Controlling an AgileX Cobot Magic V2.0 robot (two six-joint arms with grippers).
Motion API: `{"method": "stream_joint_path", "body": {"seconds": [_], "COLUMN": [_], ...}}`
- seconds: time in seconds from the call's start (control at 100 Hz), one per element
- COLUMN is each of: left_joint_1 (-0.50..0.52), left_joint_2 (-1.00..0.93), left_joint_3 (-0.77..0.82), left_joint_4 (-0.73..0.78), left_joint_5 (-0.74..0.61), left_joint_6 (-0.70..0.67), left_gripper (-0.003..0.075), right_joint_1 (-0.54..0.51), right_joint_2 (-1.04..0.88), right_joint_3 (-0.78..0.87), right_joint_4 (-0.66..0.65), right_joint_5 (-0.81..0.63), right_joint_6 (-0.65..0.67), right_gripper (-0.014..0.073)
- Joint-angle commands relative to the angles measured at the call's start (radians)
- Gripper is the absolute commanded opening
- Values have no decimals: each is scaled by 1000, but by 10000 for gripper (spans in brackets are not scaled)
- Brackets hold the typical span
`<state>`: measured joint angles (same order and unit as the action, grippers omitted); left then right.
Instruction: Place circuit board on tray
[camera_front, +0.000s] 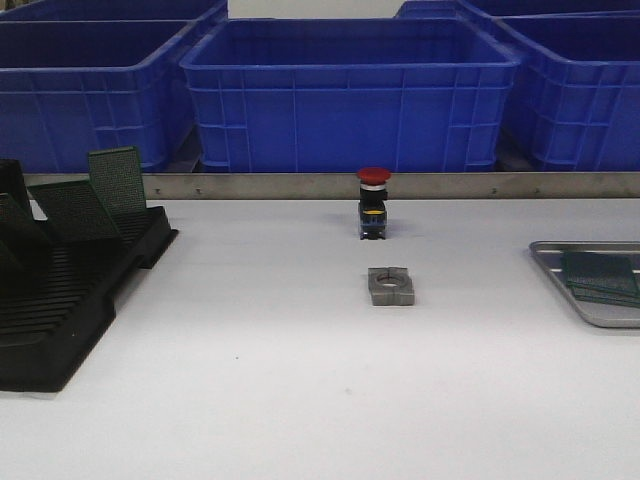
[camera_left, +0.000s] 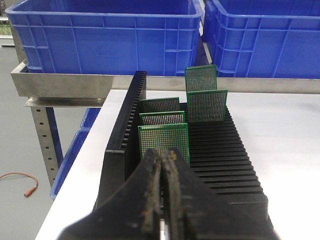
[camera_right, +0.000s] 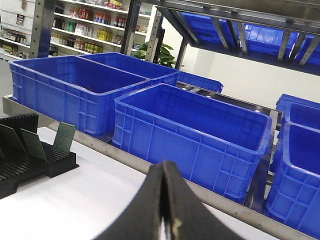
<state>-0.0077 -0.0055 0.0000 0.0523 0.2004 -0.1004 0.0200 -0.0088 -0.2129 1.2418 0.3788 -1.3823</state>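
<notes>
Several green circuit boards stand upright in a black slotted rack at the table's left; the rack also shows in the left wrist view. The silver-grey tray lies at the right edge and holds green boards. My left gripper is shut and empty, just short of the nearest board in the rack. My right gripper is shut and empty, above the table and pointing towards the blue bins. Neither arm shows in the front view.
A red-topped push button and a grey square block with a hole sit mid-table. Blue bins stand behind a metal rail along the table's far edge. The rack and boards show in the right wrist view.
</notes>
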Motion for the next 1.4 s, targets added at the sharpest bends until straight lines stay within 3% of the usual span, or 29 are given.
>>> {"method": "stream_joint_path", "body": {"seconds": [0.0,0.38,0.59,0.69,0.95,1.02,1.09,1.24,1.28,1.39], "left_joint_1": [3,3,3,3,3,3,3,3,3,3], "left_joint_2": [-30,-30,-30,-30,-30,-30,-30,-30,-30,-30], "left_joint_3": [49,49,49,49,49,49,49,49,49,49], "left_joint_4": [-9,-9,-9,-9,-9,-9,-9,-9,-9,-9], "left_joint_5": [-86,-86,-86,-86,-86,-86,-86,-86,-86,-84], "left_joint_6": [-2,-2,-2,-2,-2,-2,-2,-2,-2,-2], "left_gripper": [-20,-20,-20,-20,-20,-20,-20,-20,-20,-20], "right_joint_1": [2,2,-5,-21,-33,-34,-37,-37,-37,-62], "right_joint_2": [14,14,14,16,16,16,16,-3,-25,-29], "right_joint_3": [-24,-24,-21,-18,55,79,112,235,228,230], "right_joint_4": [33,34,-17,-258,-1242,-1406,-1480,-1463,-1460,-1424], "right_joint_5": [-22,-43,-235,-316,-385,-390,-406,-503,-430,-430], "right_joint_6": [-5,-5,24,235,1382,1557,1612,1611,1609,1572], "right_gripper": [-61,-61,-61,-61,-61,-61,-61,-61,-61,-61]}}
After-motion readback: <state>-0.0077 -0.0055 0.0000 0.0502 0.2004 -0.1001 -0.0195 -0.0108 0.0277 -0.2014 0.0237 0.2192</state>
